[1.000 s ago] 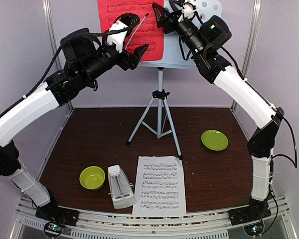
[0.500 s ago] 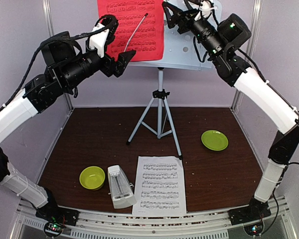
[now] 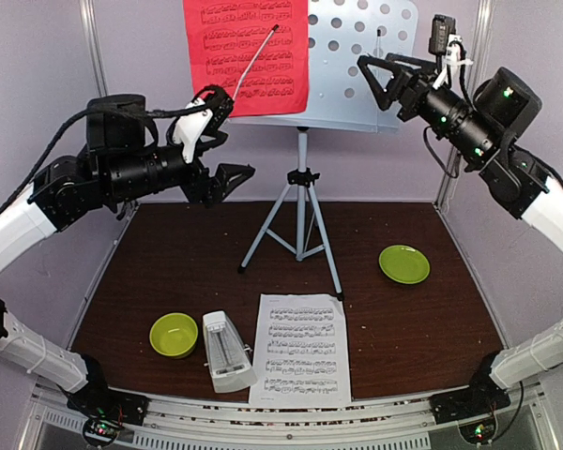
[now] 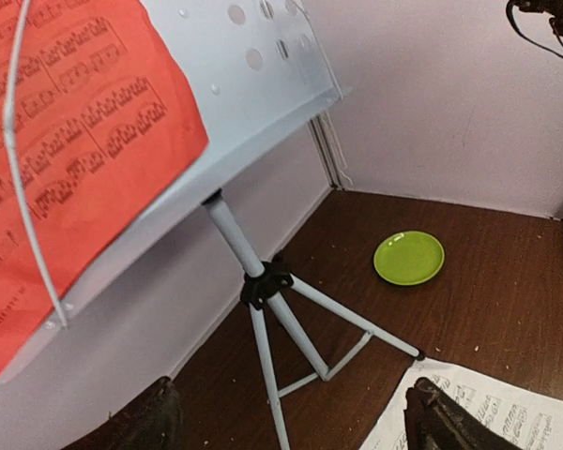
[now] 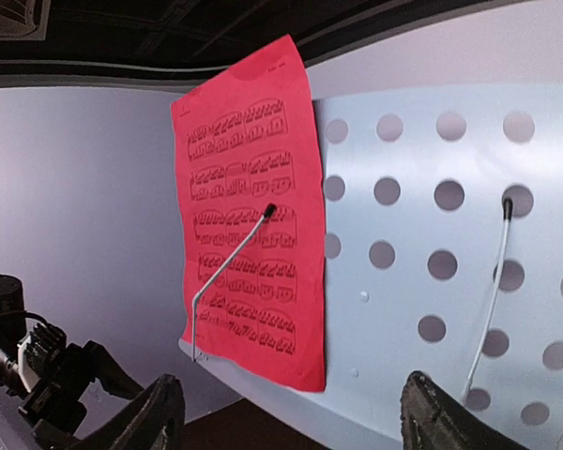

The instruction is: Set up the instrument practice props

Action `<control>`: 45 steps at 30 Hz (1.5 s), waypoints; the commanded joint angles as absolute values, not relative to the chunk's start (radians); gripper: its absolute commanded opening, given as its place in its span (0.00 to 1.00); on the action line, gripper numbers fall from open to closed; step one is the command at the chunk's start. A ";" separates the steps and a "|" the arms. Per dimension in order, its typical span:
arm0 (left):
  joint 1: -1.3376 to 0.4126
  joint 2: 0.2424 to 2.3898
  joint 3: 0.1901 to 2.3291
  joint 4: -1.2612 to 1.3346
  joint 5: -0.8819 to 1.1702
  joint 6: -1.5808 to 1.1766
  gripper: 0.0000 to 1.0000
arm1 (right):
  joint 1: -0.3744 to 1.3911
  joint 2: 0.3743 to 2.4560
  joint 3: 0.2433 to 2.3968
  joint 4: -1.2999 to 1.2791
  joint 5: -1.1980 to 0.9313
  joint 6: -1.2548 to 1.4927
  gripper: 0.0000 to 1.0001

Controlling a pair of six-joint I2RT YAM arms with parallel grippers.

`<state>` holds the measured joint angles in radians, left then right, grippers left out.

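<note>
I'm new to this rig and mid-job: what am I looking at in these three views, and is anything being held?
Two robot arms are bolted at the near edge of the table. The wide picture is from a camera above and behind them; the other two look out from each wrist. The left end effector and right end effector both hang open and empty near the music stand, which carries the red sheet. On the table sit the white sheet, metronome, green bowl and green plate.
</note>
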<state>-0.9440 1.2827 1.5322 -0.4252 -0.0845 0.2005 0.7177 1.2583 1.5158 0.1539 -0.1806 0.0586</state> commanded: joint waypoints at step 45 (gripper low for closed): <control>-1.014 2.057 1.582 -0.718 0.106 -0.010 0.67 | 0.611 1.509 0.443 0.350 -0.604 0.995 0.56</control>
